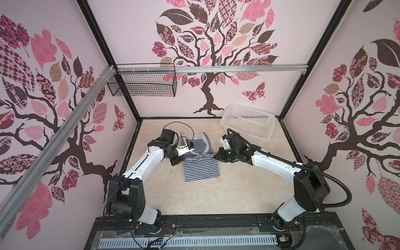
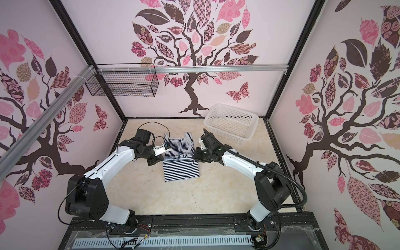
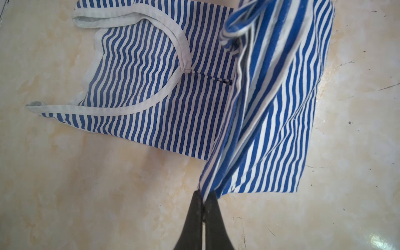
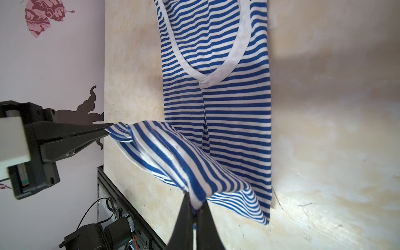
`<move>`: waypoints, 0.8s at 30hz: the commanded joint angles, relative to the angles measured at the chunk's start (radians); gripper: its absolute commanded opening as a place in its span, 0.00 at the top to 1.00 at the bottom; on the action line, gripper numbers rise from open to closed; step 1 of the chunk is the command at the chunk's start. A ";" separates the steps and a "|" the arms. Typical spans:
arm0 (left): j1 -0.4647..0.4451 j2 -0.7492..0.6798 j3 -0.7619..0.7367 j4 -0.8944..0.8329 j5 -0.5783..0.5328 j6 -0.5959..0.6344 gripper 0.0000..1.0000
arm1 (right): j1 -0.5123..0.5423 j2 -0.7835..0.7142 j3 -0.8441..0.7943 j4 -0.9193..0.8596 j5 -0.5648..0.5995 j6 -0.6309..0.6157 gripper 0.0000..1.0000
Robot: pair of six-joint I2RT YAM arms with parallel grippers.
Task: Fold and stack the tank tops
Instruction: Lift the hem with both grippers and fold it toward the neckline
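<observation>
Left fingers (image 3: 192, 220) and right fingers (image 4: 185, 223) are each clamped on a side of the striped top (image 1: 201, 171), holding its hem end off the counter (image 1: 238, 184) mid-scene. The folded middle lies on the near side, so its long axis runs near-far. The neckline part (image 1: 200, 145) lies flat just beyond, same axis, straps pointing far. My worry is that those pinches look tiny. One could slip and skew the fold, or the sagging middle might drag over the neckline part and rumple it.
</observation>
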 commanded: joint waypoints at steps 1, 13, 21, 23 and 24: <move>0.003 0.040 0.033 0.027 0.014 -0.001 1.00 | -0.020 0.058 0.049 0.033 -0.042 -0.020 1.00; 0.025 0.175 0.080 0.099 -0.013 -0.032 1.00 | -0.084 0.250 0.140 0.089 -0.109 -0.008 1.00; 0.029 0.256 0.108 0.099 -0.038 -0.036 1.00 | -0.113 0.351 0.203 0.087 -0.140 -0.013 1.00; 0.028 0.274 0.112 0.095 -0.046 -0.035 1.00 | -0.118 0.368 0.211 0.089 -0.143 -0.011 1.00; 0.029 0.282 0.113 0.095 -0.051 -0.036 1.00 | -0.120 0.378 0.217 0.089 -0.144 -0.011 1.00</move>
